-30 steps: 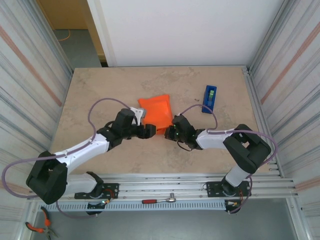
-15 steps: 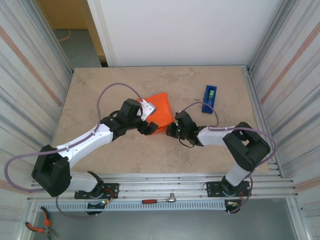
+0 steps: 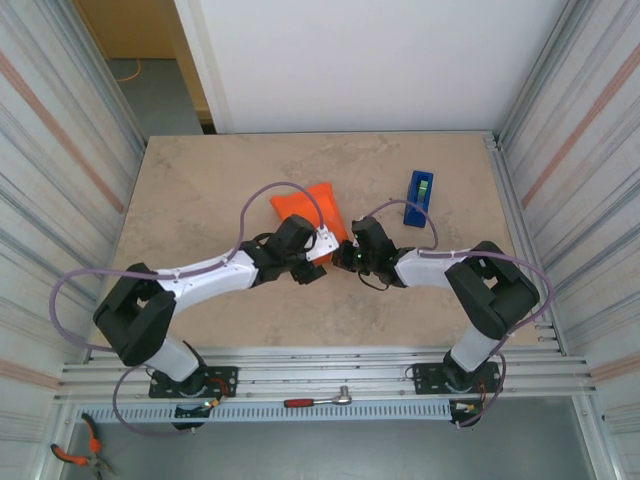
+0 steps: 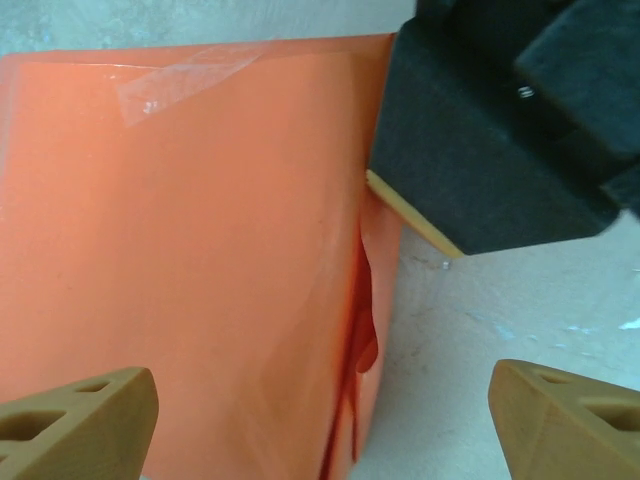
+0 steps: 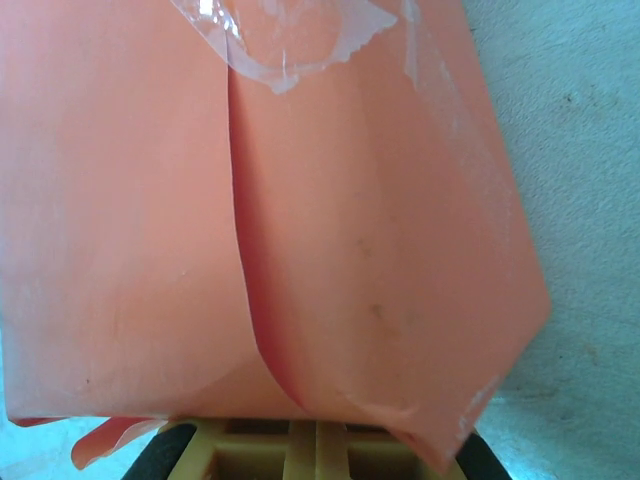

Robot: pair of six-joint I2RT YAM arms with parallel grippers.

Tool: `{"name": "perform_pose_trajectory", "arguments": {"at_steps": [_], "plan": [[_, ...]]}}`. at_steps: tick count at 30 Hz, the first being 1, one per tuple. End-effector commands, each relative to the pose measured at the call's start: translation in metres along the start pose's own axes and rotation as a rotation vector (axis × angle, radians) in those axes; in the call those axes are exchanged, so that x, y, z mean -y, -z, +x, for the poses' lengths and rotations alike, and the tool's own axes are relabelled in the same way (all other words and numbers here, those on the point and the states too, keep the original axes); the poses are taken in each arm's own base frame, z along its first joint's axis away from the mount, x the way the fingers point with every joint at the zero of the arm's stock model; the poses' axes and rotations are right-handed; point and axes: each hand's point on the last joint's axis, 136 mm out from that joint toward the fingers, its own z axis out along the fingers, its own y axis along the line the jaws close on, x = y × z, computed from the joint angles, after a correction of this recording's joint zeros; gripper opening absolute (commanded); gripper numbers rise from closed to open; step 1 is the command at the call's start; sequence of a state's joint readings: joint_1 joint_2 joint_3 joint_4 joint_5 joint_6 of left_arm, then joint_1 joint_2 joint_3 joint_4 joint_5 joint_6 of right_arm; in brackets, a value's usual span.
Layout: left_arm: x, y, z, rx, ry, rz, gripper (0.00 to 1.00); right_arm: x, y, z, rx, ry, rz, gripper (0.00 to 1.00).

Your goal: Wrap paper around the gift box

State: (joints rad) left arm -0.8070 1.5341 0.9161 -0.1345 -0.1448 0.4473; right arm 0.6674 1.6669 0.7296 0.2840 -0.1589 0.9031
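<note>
The paper (image 3: 303, 208) is bright orange and folded round a flat package in the middle of the table; the gift box is hidden inside it. Clear tape (image 5: 290, 40) holds down an overlapped flap. My left gripper (image 3: 322, 255) is at the package's near right corner. In the left wrist view it (image 4: 325, 430) stands open, one fingertip (image 4: 85, 415) over the paper (image 4: 190, 260), the other over bare table. My right gripper (image 3: 347, 250) is shut, its tips (image 5: 310, 450) against the package's edge under the paper (image 5: 300, 230).
A blue tape dispenser (image 3: 420, 197) with a green roll lies to the right of the package. The right gripper's black body (image 4: 490, 130) sits close ahead of my left fingers. Corrugated walls line both sides of the table (image 3: 200, 180).
The left arm has turned its gripper almost on the spot by the package's near right corner, and its jaws have widened. The right gripper has stayed shut at the package's edge.
</note>
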Motion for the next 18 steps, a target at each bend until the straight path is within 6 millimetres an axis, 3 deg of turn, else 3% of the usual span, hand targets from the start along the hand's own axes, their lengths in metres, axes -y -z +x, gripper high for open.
{"name": "perform_pose_trajectory", "arguments": {"at_steps": [1, 18], "plan": [[-0.011, -0.007, 0.004, -0.015, -0.038, -0.072, 0.87, -0.008, -0.003, -0.007, -0.001, 0.030, -0.018, 0.00], [-0.023, -0.031, 0.028, -0.083, 0.004, -0.094, 0.86, -0.008, -0.005, -0.006, -0.006, 0.021, -0.015, 0.00]]}}
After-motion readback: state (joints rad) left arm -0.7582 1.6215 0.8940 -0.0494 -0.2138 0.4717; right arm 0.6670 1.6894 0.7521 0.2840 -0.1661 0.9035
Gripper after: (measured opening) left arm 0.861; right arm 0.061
